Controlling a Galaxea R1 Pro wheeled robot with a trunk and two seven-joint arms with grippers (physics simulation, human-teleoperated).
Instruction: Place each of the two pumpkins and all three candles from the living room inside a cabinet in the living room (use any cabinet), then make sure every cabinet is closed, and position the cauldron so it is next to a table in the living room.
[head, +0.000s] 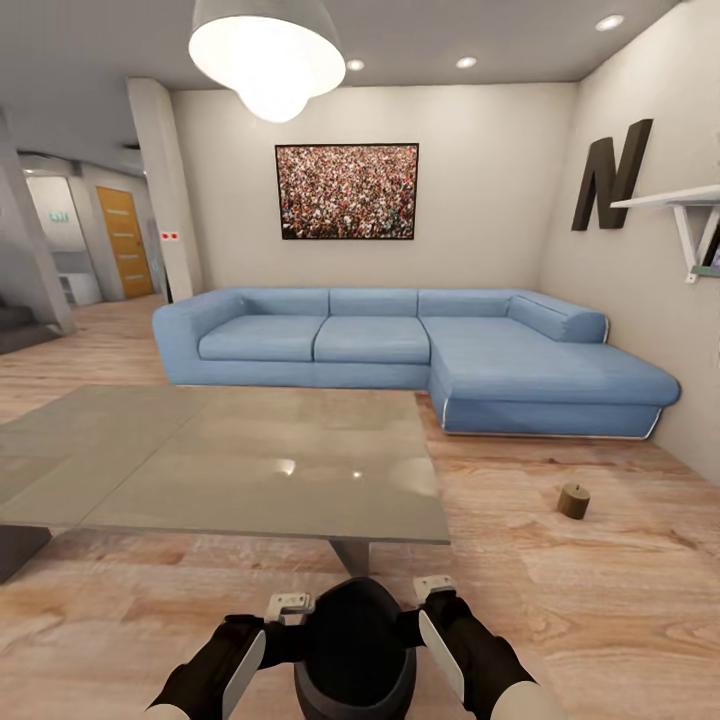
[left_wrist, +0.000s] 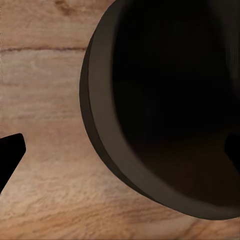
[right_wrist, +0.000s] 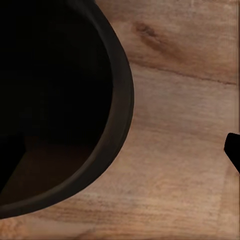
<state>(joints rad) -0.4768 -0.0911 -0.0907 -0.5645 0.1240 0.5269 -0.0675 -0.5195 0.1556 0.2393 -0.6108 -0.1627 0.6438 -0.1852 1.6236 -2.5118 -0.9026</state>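
Two grippers flank the cauldron (head: 355, 650), a black round pot at the bottom of the head view, just short of the near edge of the grey coffee table (head: 230, 465). The left gripper (head: 262, 640) and the right gripper (head: 445, 625) sit on opposite sides of its rim. In each wrist view one fingertip lies inside the pot's dark mouth and the other shows well outside over the wood floor (left_wrist: 45, 90), so both stand open astride the wall rather than clamped on it.

The step in hand looks like the cauldron placement. It already appears close to the table, so the next move probably calls for setting or nudging it a little nearer and lifting both arms clear without tipping it.

Beyond the table stands a blue corner sofa (head: 420, 355) beneath a framed crowd picture (head: 347, 191). A small brownish cylinder (head: 573, 500), possibly a candle, stands on the floor well to the right. The table's leg (head: 352, 556) stands directly ahead of the pot.
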